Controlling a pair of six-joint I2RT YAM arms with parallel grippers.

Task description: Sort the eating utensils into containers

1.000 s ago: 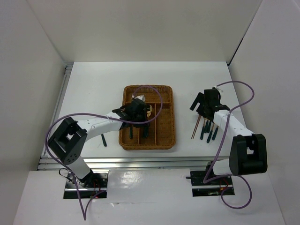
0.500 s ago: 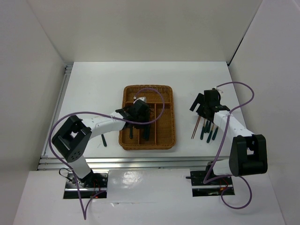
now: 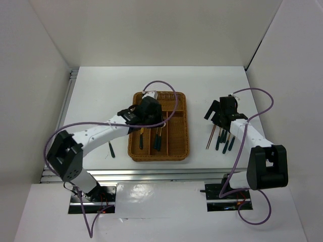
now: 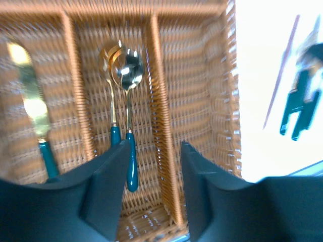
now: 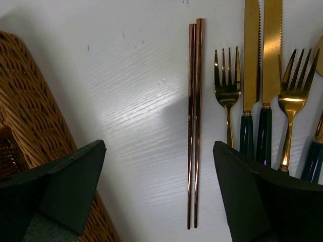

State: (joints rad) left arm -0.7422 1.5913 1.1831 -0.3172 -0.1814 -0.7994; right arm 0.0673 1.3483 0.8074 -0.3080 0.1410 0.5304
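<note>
1. Two dark left fingers (image 4: pixel 108 191) are held apart with nothing gripped, above a divider between two long compartments of the tray (image 4: pixel 229 101).
2. Two spoons (image 4: pixel 123 101) with rounded gold bowls and dark green handles are laid side by side, touching, in the compartment just left of that divider. One gold-bladed, green-handled knife (image 4: pixel 33 106) is laid in the next long compartment, past another wicker divider.
3. Two dark right fingers (image 5: pixel 55 186) are spread wide and empty over the white table (image 5: pixel 136 101).
4. Two thin, straight, brown-gold chopsticks (image 5: pixel 194 126) are laid together on the table between those fingers, near the tray's woven wall.
5. Two gold forks (image 5: pixel 227 85) and, between them, two serrated gold knives (image 5: pixel 251 55) are laid parallel beside the chopsticks, all with green handles. One more green handle is cut off by the picture's edge, and its kind cannot be told.
6. One tray is seen from above: rectangular, of brown woven wicker.
</note>
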